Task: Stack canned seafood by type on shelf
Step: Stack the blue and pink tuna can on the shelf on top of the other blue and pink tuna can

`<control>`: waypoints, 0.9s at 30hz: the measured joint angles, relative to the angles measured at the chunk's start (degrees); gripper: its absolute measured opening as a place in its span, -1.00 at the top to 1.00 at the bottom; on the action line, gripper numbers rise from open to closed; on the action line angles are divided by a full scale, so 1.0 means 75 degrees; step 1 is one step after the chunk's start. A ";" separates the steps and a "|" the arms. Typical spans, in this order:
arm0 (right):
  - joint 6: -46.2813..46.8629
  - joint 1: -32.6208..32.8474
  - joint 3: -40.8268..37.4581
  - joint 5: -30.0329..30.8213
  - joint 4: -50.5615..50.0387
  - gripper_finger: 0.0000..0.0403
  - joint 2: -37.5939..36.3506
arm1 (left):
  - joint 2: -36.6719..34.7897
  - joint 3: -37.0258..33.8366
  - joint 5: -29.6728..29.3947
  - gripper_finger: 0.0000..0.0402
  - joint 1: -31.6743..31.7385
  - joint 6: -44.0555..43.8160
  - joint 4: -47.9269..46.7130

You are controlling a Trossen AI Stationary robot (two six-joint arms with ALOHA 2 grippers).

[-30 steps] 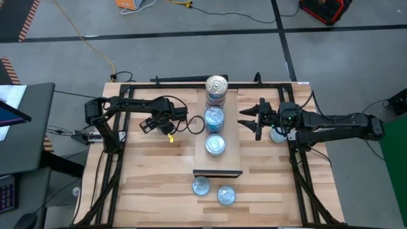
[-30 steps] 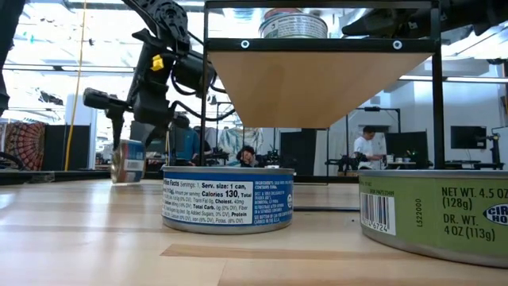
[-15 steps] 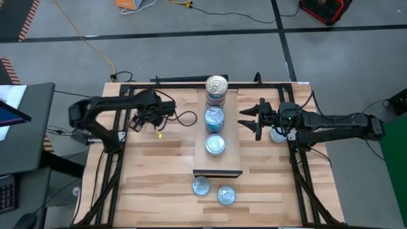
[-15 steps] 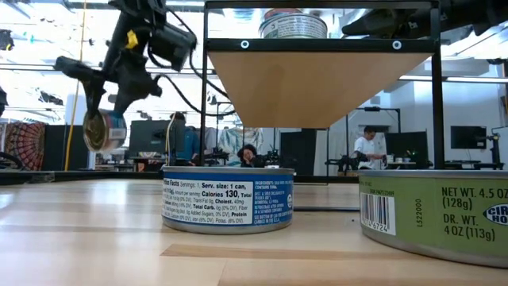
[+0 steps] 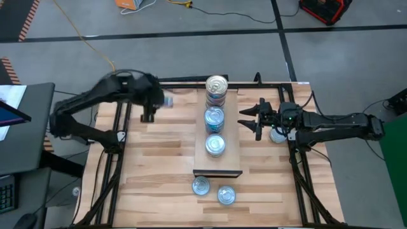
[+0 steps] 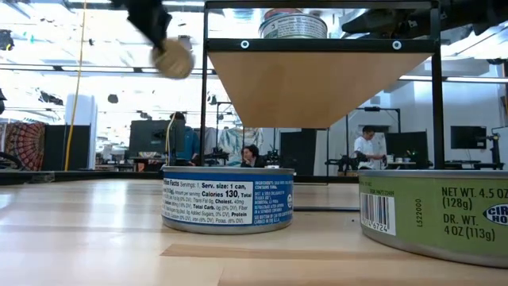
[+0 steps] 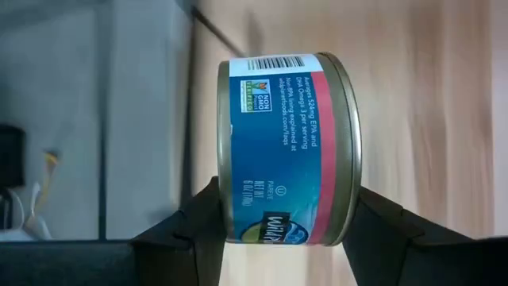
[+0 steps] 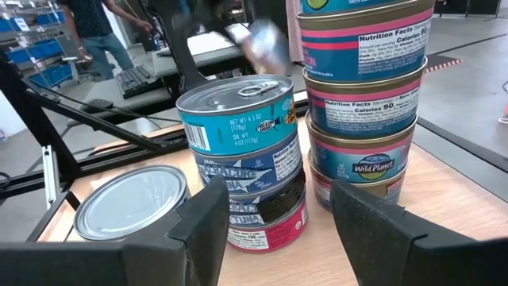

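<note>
3 stacks of round tins on light-wood shelf (image 5: 232, 137), 2 loose tins in front; left gripper (image 7: 274, 230) clamps blue-and-red-label tin (image 7: 286, 147), right gripper (image 8: 274, 210) gapes empty.

The left arm reaches high over the counter's far left corner, its end effector (image 7: 278, 230) clamped on a tin (image 7: 287, 148). The right arm stretches high from the right side, its end effector (image 5: 249, 119) spread wide, gripping nothing.
</note>
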 joint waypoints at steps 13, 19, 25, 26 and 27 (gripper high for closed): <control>0.0076 -0.0020 0.0000 0.0000 0.0015 -0.21 0.0000 | 0.0722 0.1795 0.2499 -0.02 0.0528 -0.3487 0.4059; 0.0079 -0.0015 -0.0003 0.0000 0.0006 -0.21 0.0000 | 0.1952 0.2989 0.5314 -0.01 0.0971 -0.4733 0.3917; 0.0079 -0.0015 -0.0003 0.0000 0.0009 -0.21 0.0000 | 0.3102 0.4236 0.7044 -0.01 0.1218 -0.5641 0.3340; 0.0079 -0.0015 -0.0003 0.0000 0.0009 -0.21 0.0000 | 0.3298 0.4452 0.7091 -0.01 0.1273 -0.5703 0.3148; 0.0079 -0.0015 -0.0003 0.0000 0.0009 -0.21 0.0000 | 0.3488 0.4651 0.7118 -0.01 0.1329 -0.5715 0.2932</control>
